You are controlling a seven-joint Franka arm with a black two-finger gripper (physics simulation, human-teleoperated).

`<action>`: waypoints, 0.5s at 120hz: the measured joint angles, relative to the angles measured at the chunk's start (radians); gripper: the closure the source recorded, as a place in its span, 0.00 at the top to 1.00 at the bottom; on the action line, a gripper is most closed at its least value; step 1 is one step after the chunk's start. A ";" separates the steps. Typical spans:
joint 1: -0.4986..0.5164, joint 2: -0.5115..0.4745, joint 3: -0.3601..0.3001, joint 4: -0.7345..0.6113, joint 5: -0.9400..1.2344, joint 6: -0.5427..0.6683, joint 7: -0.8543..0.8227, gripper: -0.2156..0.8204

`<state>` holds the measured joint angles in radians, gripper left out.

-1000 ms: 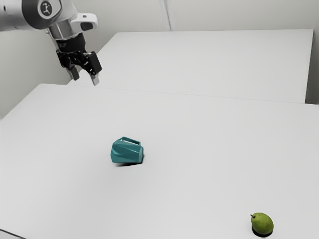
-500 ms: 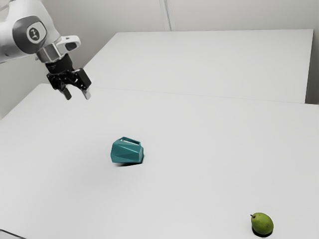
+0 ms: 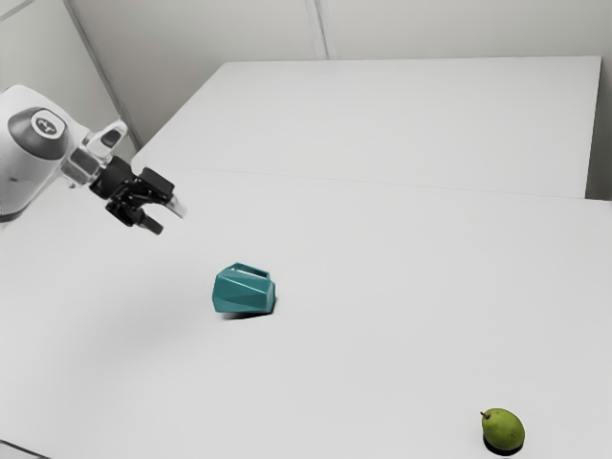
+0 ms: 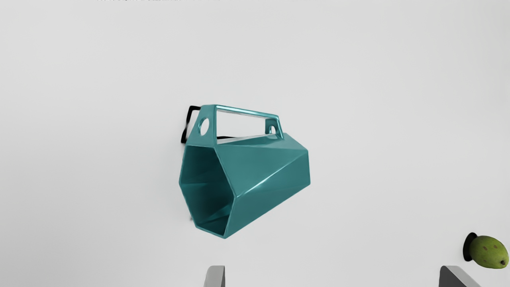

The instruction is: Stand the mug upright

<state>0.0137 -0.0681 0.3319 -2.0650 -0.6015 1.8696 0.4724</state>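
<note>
A teal faceted mug [image 3: 243, 290] lies on its side on the white table, its handle on the upper side. The gripper [image 3: 168, 219] hangs up and to the exterior view's left of it, apart from it, tilted toward the exterior view's right. In the wrist view the mug [image 4: 263, 171] turns its hollow mouth partly to the camera, with the handle frame along one side. The gripper [image 4: 331, 277] stands open there, its two fingertips wide apart and nothing between them.
A green pear [image 3: 503, 429] rests near the front of the exterior view, toward its right; the wrist view has the pear [image 4: 488, 252] beyond one fingertip. A pale table surface [image 3: 402, 115] extends behind, up to a wall.
The arm has swung down and toward the exterior view's left, and the hand has tilted so its fingers point more toward the exterior view's right. Mug and pear have stayed put.
</note>
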 joint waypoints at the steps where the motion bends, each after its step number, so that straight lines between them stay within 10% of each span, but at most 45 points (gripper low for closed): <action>1: 0.001 0.000 0.001 -0.008 -0.011 0.004 0.007 0.77; 60: 0.007 0.028 0.047 -0.224 -0.422 0.148 0.415 0.77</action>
<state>0.0208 -0.0398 0.3787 -2.2892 -1.0230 2.0178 0.8871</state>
